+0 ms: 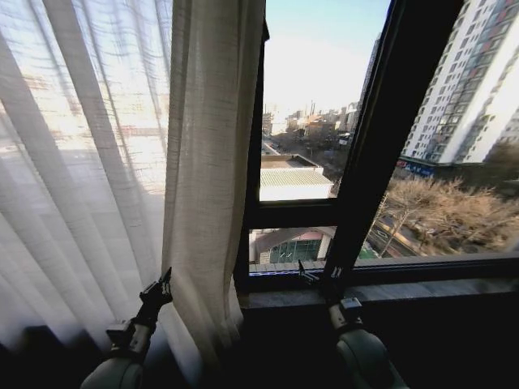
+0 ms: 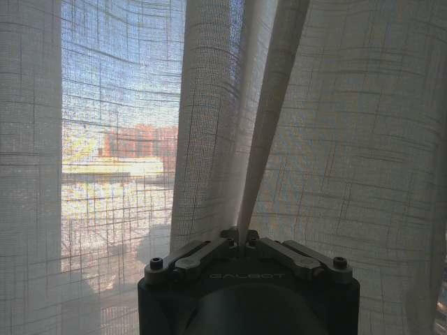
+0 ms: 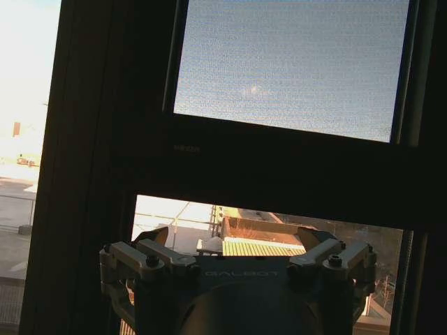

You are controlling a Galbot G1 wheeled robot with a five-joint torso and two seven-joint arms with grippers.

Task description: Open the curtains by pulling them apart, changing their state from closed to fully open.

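Note:
The curtains hang as sheer white pleated fabric over the left half of the window, with a thick beige-grey bunched fold at their right edge. My left gripper is raised against the lower part of that fold. In the left wrist view the left gripper is shut, pinching a narrow pleat of the curtains that rises straight from its tips. My right gripper is up by the dark window frame, away from any fabric. In the right wrist view the right gripper is open with nothing between its fingers.
A slanted dark window frame bar and a horizontal bar cross the uncovered glass. A dark sill ledge runs below the window on the right. City buildings show outside.

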